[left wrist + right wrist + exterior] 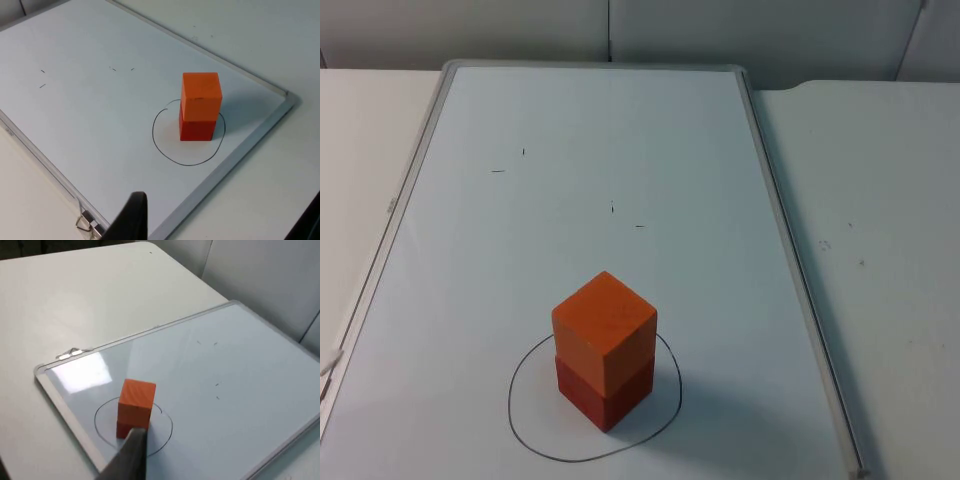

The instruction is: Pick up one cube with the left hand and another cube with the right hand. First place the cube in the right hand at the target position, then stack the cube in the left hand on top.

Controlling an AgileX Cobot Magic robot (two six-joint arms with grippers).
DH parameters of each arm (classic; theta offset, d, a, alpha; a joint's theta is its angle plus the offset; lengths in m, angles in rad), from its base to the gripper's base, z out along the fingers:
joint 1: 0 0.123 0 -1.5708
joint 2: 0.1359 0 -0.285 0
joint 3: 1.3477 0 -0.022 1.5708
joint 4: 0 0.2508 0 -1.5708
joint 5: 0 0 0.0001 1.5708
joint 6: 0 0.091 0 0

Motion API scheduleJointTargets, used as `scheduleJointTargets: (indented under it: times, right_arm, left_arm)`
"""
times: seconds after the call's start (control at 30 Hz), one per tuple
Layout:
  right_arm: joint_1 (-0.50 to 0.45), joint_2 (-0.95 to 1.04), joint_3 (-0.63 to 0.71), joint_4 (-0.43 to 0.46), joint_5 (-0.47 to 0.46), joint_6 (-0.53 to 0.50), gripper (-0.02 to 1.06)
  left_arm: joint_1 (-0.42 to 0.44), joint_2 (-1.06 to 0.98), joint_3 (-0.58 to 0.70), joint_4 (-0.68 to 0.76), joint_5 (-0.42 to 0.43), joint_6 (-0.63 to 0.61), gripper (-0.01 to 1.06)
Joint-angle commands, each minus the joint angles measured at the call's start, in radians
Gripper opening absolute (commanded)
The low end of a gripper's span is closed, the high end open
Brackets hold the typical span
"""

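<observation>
Two cubes stacked: orange cube (605,328) sits on red cube (604,392), inside the drawn black circle (525,425) on the whiteboard (570,200), which lies on the white bench (880,230). Two dark fingers of each gripper is seen from its wrist camera, both well back from the stack; finger state: cannot tell.

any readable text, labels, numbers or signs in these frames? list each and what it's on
None readable.
Whiteboard: a hand-drawn black circle around the stacked cubes, plus a few short stray pen marks; these are not letters or digits.
Orange cube and red cube: plain faces, no label.
</observation>
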Motion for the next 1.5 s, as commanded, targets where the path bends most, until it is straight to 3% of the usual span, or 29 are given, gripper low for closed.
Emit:
scheduleJointTargets:
  times: [0.0, 0.13, 0.33, 0.57, 0.63, 0.9, 1.47]
  right_arm:
    - [0.0, -0.114, 0.02, 0.046, 0.128, 0.032, 1.05]
    - [0.0, -0.265, 0.099, 0.063, 0.201, 0.078, 1.05]
    - [0.0, -0.429, 0.198, 0.067, 0.207, 0.158, 1.05]
    - [0.0, -0.458, 0.214, 0.062, 0.308, 0.169, 1.05]
    - [0.0, -0.458, 0.23, 0.07, 0.274, 0.169, 1.05]
    - [0.0, -0.458, 0.232, 0.095, 0.273, 0.121, 1.05]
    - [0.0, -0.458, 0.232, 0.093, 0.273, 0.123, 1.05]
  left_arm:
    - [-0.002, -0.005, 0.004, -0.006, -0.001, -0.001, 1.05]
    - [-0.002, -0.005, 0.004, -0.009, -0.001, -0.003, 1.05]
    - [-0.002, -0.005, 0.004, -0.02, 0.001, -0.005, 1.05]
    - [-0.002, -0.005, 0.004, -0.031, 0.001, -0.005, 1.05]
    - [-0.002, -0.005, 0.004, -0.031, 0.001, -0.009, 1.05]
    - [-0.002, -0.005, 0.004, -0.031, 0.001, -0.009, 1.05]
    - [-0.002, -0.005, 0.004, -0.029, 0.001, -0.009, 1.05]
